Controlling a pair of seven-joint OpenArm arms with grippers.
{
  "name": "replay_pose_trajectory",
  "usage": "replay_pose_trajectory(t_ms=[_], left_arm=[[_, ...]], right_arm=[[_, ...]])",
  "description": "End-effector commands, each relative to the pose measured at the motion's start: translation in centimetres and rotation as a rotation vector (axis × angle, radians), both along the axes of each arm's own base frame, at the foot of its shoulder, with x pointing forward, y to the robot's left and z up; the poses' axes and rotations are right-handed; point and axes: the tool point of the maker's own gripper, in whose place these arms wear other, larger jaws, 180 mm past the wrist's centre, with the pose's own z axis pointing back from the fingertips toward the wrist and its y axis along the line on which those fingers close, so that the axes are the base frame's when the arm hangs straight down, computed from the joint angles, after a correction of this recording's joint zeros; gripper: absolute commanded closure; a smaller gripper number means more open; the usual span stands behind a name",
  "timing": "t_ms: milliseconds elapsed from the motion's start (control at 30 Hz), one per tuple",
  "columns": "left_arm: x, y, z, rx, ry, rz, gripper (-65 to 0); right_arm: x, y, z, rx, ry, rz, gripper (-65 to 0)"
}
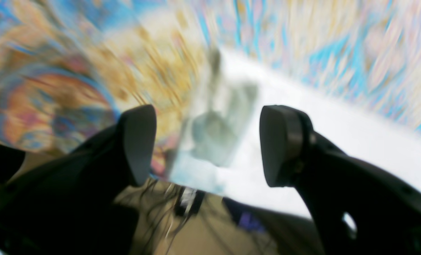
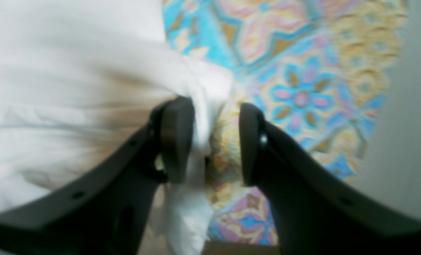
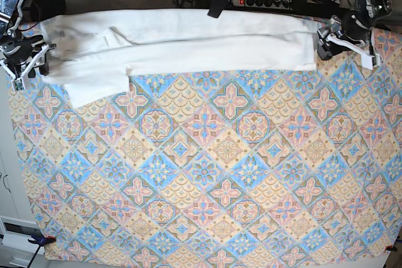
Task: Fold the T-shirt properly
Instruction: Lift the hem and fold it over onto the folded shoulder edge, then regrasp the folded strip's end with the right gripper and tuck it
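Patterned cloth point(image 3: 207, 174) in blue, orange and pink diamond tiles covers the counter, seen whole from the base view. Item: T-shirt point(image 3: 188, 45), white, folded into a long narrow band along the far edge of the cloth, spanning from one pincer to the other, with a sleeve part jutting toward the near side close to the right pincer. Item: right pincer point(image 2: 210, 141), dark, at the sleeve end of the band; jaws stand partly apart, and a bunched fold of the white fabric lies in the gap, touching the inner face of one pad point(image 2: 177, 138), while the other pad stands clear of it over the patterned cloth; whether the fabric is gripped cannot be told. Item: left pincer point(image 1: 207, 145), dark, at the opposite end of the band; jaws spread wide, with nothing pinched between them. The left wrist view is heavily blurred; white fabric lies just beyond and to one side of that pincer, not touching the pads. Item: power strip point(image 3: 260, 1) with cables, on the floor beyond the counter's far edge, behind the shirt.
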Motion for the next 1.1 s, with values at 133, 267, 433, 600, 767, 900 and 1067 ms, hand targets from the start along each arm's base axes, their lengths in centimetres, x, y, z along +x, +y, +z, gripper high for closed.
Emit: replay_pose_trajectory(t_ms=[133, 267, 433, 600, 767, 900, 1067], left_arm=[[0.8, 1.4, 2.2, -0.036, -0.091, 0.075, -44.5], [1.7, 1.0, 2.5, -0.054, -0.117, 0.077, -44.5], [1.9, 0.9, 2.5, -0.06, -0.124, 0.077, -44.5], [2.5, 0.6, 2.5, -0.07, -0.114, 0.063, -44.5], [2.9, 0.3, 2.6, -0.082, -0.111, 0.055, -44.5], [3.2, 0.2, 2.7, -0.084, -0.119, 0.052, -44.5], [3.3, -0.3, 2.5, -0.092, -0.114, 0.04, -44.5]], right_arm=[[1.6, -0.3, 3.1, -0.04, -0.1, -0.001, -23.2], [1.0, -0.5, 2.9, -0.06, -0.043, -0.005, -23.2], [1.0, -0.7, 2.9, -0.069, -0.023, -0.011, -23.2], [1.8, -1.4, 3.5, -0.08, -0.052, -0.069, -24.3], [2.6, -1.3, 4.4, -0.091, -0.081, -0.064, -26.7], [5.3, 0.5, 5.2, -0.084, -0.124, -0.007, -26.8], [10.1, 5.3, 5.2, -0.045, -0.154, 0.131, -26.8]])
